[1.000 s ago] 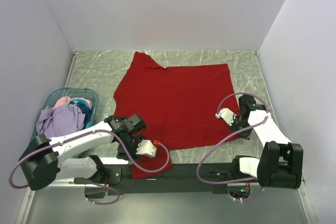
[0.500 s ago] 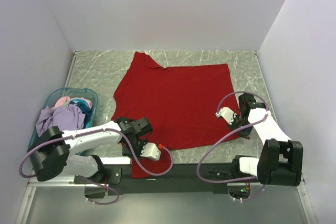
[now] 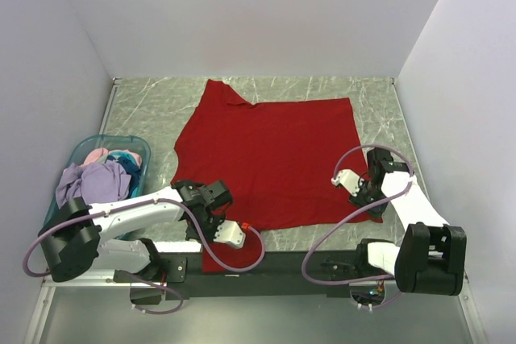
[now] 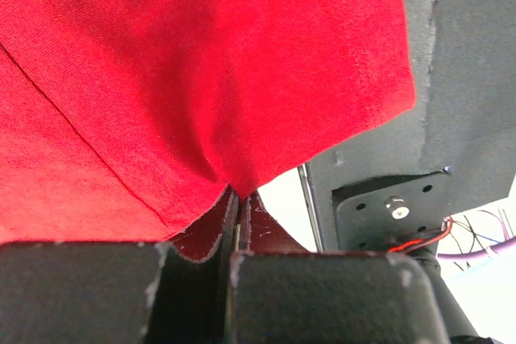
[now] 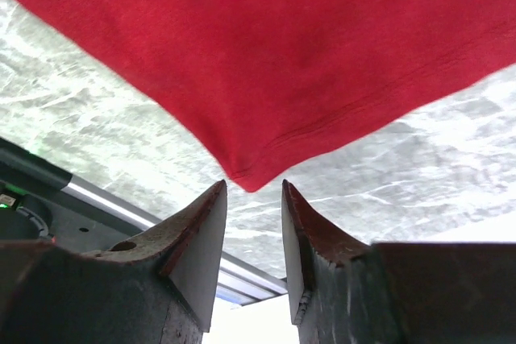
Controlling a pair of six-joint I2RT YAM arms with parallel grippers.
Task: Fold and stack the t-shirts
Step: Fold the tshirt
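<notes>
The large red t-shirt (image 3: 266,159) lies spread flat on the marble table, and its near-left part hangs over the front edge. My left gripper (image 3: 211,213) is at that near-left hem. In the left wrist view the left gripper (image 4: 239,195) is shut on a pinch of the red t-shirt (image 4: 201,62). My right gripper (image 3: 372,209) is at the shirt's near-right corner. It stands open (image 5: 252,191), and the red t-shirt corner (image 5: 306,46) lies on the table just beyond its tips, untouched. Lavender (image 3: 89,183), teal-blue (image 3: 127,163) and pink (image 3: 97,155) t-shirts lie in the basket.
The translucent teal basket (image 3: 81,149) stands at the left, beside the left arm. White walls close the table on the left, back and right. The black base rail (image 3: 274,263) runs along the near edge, with purple cables looping off both arms.
The left gripper shut on the red cloth at the near-left hem. The right gripper opened and let go of the near-right corner, which now lies on the table.
</notes>
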